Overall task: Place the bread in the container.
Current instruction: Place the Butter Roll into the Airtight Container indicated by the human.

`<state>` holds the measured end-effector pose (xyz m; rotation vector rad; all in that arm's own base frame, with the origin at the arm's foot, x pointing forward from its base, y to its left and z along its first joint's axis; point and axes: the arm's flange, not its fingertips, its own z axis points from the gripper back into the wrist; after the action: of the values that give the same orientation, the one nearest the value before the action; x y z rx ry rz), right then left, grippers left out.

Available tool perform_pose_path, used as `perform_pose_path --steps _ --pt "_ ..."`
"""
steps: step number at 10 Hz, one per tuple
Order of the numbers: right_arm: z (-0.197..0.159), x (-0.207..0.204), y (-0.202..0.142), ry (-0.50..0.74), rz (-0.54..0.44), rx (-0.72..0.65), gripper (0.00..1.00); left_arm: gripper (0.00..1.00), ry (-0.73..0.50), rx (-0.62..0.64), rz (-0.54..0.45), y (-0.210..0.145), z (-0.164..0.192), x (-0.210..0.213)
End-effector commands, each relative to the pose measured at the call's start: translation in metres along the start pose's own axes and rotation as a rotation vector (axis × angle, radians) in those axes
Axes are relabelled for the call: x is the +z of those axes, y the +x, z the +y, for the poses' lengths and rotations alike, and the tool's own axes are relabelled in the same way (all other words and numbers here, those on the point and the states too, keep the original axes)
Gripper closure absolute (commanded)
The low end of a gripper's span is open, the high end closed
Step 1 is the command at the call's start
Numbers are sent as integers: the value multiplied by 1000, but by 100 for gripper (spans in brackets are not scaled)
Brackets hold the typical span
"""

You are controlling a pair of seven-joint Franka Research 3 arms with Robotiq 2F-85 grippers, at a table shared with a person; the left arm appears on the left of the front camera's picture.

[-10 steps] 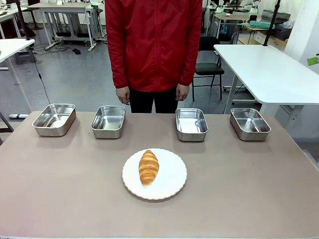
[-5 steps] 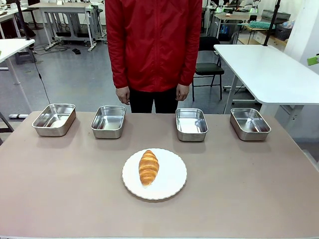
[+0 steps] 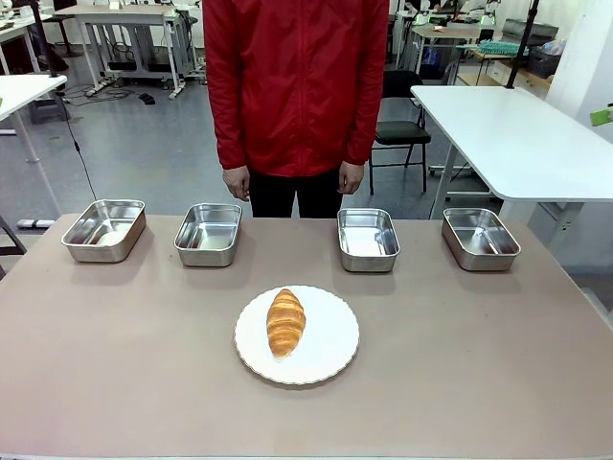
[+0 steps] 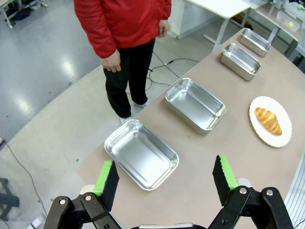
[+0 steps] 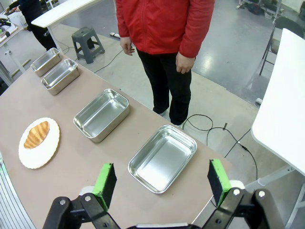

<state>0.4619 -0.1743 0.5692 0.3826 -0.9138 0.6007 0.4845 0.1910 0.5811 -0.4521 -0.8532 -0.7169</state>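
Front view: the bread [image 3: 285,322] lies on the plate [image 3: 330,337] exactly as a second ago, the pans [image 3: 208,233] empty beyond it; left wrist view, my left gripper [image 4: 165,164] gapes wide, empty; right wrist view, my right gripper [image 5: 161,167] likewise, so nothing is begun.

Looked over every view and there's no writing, number or logo I can actually read. The pans [image 3: 205,255] are plain bare metal, the plate [image 3: 330,347] is plain white, and the person's red jacket [image 3: 295,86] shows no print or badge that I can make out. Stuff on the tables way in the back is too small and blurry to read.
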Motion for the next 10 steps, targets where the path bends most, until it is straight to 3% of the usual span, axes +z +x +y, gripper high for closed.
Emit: perform_pose_path --steps 1,10 --pt "1 0 1 2 -4 3 0 0 -10 -9 -11 -1 0 1" --pt "1 0 1 2 -4 3 0 0 -10 -9 -11 -1 0 1"
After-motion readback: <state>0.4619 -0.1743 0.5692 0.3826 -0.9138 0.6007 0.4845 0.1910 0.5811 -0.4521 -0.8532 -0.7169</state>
